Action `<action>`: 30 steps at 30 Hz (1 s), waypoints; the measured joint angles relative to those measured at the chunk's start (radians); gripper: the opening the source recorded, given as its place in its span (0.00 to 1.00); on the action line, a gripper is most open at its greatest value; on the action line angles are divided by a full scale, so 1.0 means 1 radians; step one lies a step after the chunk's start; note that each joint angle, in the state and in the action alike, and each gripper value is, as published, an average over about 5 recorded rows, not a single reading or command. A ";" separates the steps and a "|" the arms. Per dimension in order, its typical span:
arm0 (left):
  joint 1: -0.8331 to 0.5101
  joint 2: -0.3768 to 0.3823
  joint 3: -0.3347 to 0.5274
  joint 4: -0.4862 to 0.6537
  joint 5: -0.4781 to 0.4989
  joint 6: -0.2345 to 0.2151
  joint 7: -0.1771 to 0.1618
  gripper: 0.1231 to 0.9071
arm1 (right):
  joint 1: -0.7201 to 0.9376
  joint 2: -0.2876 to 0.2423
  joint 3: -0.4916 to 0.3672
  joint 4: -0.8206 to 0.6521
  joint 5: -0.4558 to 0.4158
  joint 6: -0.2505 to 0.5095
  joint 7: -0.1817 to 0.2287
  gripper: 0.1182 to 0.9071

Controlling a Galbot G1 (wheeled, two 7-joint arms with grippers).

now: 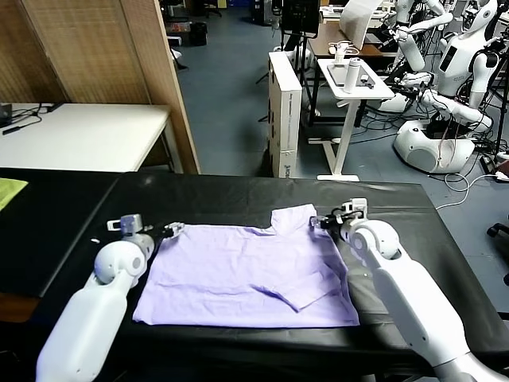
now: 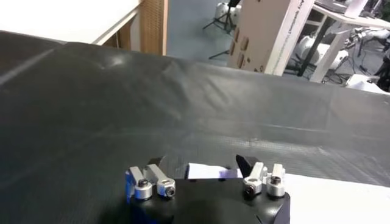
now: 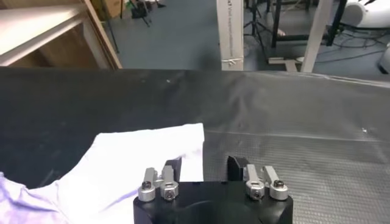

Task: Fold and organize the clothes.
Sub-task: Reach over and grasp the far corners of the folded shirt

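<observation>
The clothes are one light lavender T-shirt [image 1: 246, 274], lying flat on the black table [image 1: 71, 215] with one sleeve folded in over the body. My left gripper [image 1: 171, 231] is low at the shirt's far left corner. In the left wrist view a small piece of the shirt [image 2: 207, 172] shows between the spread fingers of the left gripper [image 2: 204, 165]. My right gripper [image 1: 322, 221] is at the far right corner. There the shirt's corner [image 3: 152, 158] reaches in between the parted fingers of the right gripper [image 3: 204, 165], lying toward one finger [image 3: 173, 165].
A yellow-green cloth [image 1: 8, 191] lies at the table's far left edge. Behind the table stand a white desk [image 1: 79, 131], a wooden partition [image 1: 103, 48], a tall cardboard box [image 1: 284, 111], a white stand [image 1: 350, 83] and other robots [image 1: 453, 72].
</observation>
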 joint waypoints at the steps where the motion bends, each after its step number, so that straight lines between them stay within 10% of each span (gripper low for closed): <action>1: 0.004 0.000 0.000 -0.005 0.000 0.001 -0.001 0.85 | 0.000 0.000 -0.001 -0.001 0.000 0.000 0.000 0.60; 30: 0.050 0.008 -0.024 -0.038 -0.004 -0.004 0.000 0.58 | -0.004 0.013 -0.019 -0.010 -0.016 0.001 -0.009 0.14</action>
